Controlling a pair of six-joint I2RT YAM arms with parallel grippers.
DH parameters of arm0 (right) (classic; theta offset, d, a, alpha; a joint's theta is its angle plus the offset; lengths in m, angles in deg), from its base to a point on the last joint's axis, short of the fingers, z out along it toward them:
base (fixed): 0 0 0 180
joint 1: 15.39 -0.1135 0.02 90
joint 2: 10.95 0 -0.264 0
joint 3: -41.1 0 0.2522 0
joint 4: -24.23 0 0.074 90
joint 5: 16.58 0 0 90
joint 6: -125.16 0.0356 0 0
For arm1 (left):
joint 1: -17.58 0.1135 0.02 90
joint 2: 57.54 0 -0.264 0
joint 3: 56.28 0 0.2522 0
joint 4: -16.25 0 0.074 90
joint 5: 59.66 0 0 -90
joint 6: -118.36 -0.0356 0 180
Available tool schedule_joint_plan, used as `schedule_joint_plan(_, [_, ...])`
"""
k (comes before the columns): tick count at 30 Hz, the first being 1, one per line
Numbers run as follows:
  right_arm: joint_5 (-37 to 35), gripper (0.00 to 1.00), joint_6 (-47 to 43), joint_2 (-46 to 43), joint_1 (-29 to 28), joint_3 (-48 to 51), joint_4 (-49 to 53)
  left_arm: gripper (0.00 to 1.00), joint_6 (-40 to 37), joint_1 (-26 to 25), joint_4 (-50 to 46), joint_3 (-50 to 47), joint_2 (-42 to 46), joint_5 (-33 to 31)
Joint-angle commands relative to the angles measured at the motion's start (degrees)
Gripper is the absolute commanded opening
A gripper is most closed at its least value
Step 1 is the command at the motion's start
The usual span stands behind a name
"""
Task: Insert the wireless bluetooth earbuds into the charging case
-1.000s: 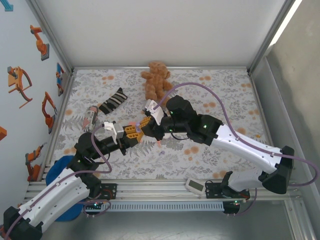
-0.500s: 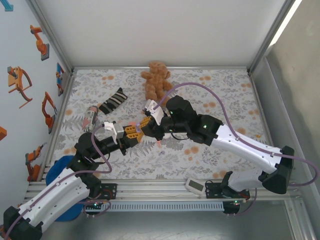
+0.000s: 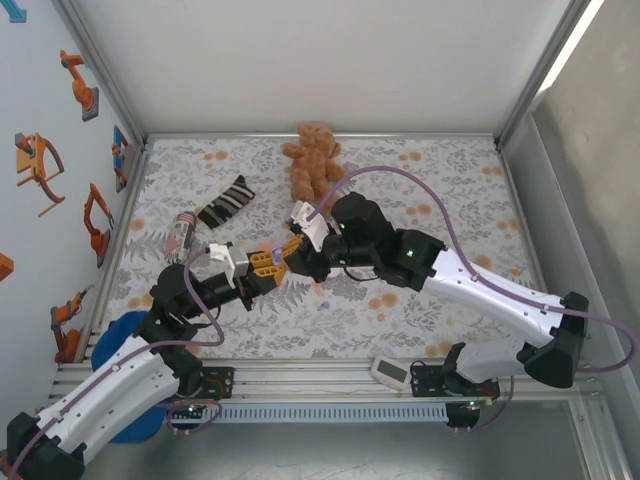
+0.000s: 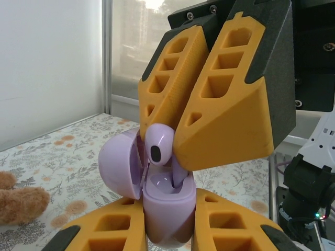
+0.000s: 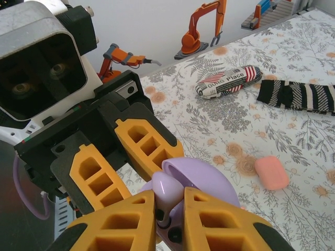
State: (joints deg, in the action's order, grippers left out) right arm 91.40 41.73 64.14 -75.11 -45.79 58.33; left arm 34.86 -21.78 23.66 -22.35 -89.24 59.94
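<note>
Behind right tool, half-hidden earbud

Bright, even white light fills the overhead view, strongest from a glowing strip at the upper right, and the arms cast only soft, faint shadows on the floral mat. In the left wrist view the bright panel behind washes out to glare, the teddy bear at the left edge is soft, and the lilac earbud and charging case carry glossy highlights. The right wrist view is evenly lit and fairly sharp
</note>
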Motion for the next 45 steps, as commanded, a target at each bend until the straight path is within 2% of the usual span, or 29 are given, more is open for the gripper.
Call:
schedule_joint_plan(1, [0.0,0.17,-0.3,-1.0,-0.4,0.6,0.2,0.0,-1.3,-0.2,0.2,2.2,0.4,0.3])
schedule_joint_plan(8, [0.1,0.21,0.1,-0.4,-0.3,0.5,0.5,0.0,-1.2,-0.3,0.6,2.3,-0.1,0.4])
schedule_joint_plan(16, [-2.8,0.38,1.7,-2.7,-0.4,0.2,-1.0,0.0,-1.0,-0.4,0.7,2.1,-0.2,0.4])
schedule_joint_plan(21, [-6.1,0.45,2.3,-4.9,-0.3,0.5,-1.1,0.0,-0.9,-0.4,0.5,1.8,0.0,0.4])
schedule_joint_plan(25, [-10.1,0.56,3.2,-7.0,-0.2,2.4,-1.8,0.0,-1.0,-0.5,0.3,1.6,0.5,0.3])
schedule_joint_plan(30, [-17.9,0.81,5.4,-9.3,0.1,6.1,-2.4,0.0,-1.0,-0.5,-0.3,1.4,1.0,-0.1])
schedule_joint_plan(35, [-23.8,0.99,9.9,-11.7,1.4,10.7,-2.3,0.0,-1.2,-0.5,-1.8,1.2,2.3,-0.6])
schedule_joint_plan(45, [-23.9,1.0,19.3,-13.2,5.2,22.6,-2.4,0.0,-1.0,-0.5,-3.0,0.6,5.0,-1.5])
